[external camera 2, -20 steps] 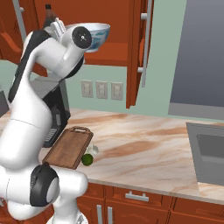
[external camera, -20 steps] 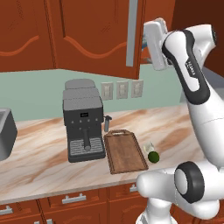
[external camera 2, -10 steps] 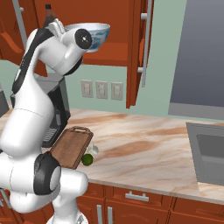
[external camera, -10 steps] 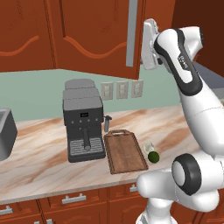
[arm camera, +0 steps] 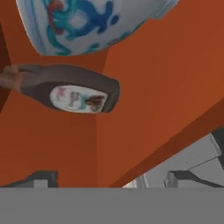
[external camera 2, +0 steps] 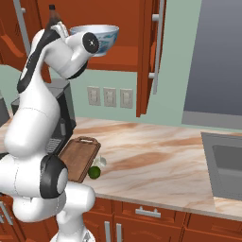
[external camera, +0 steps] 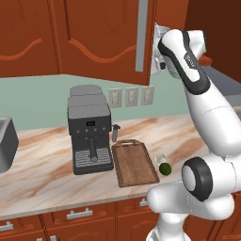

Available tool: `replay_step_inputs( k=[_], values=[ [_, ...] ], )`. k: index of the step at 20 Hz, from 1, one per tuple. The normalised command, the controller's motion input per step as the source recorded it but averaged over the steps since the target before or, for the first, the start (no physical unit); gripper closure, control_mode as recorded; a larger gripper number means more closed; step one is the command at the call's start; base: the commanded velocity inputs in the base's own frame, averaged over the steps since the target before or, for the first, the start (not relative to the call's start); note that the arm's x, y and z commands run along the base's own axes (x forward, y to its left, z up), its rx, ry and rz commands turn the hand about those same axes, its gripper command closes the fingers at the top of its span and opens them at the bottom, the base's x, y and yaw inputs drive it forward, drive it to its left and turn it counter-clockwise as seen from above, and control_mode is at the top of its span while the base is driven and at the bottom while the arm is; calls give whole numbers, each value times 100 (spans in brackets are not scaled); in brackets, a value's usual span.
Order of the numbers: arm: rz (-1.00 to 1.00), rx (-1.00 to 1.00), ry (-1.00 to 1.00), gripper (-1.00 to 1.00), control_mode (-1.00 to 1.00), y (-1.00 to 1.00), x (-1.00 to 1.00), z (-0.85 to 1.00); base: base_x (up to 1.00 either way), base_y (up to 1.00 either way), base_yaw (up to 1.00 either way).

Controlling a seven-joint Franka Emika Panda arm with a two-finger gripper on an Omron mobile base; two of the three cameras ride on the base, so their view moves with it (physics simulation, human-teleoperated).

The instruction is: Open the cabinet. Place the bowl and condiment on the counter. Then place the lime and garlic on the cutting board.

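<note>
Two finger tips of the claw stand wide apart in the hand view, holding nothing, with the bottle and bowl beyond them inside the cabinet. From the right, the bowl sits at the shelf edge, while lime and garlic lie beside the cutting board.

Even, bright rendered light in all views, no glare. Soft shadows lie under the cabinet. Hand view is close and slightly soft.
</note>
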Motion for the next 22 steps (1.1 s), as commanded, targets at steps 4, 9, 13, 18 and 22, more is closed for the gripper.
replay_step_inputs(
  k=[4, 9, 13, 18, 22],
  values=[
    [12, 2, 8, -100, -100, 11, 11, 0, 0, 0, 0],
    [16, 2, 10, -100, -100, 5, 0, 0, 0, 0, 0],
    [19, 2, 8, -100, -100, 2, -3, 0, 0, 0, 0],
    [19, 2, 3, -100, -100, 2, -14, 0, 0, 0, 0],
    [13, 1, 0, -100, -100, 16, -30, 0, 0, 0, 0]
  ],
)
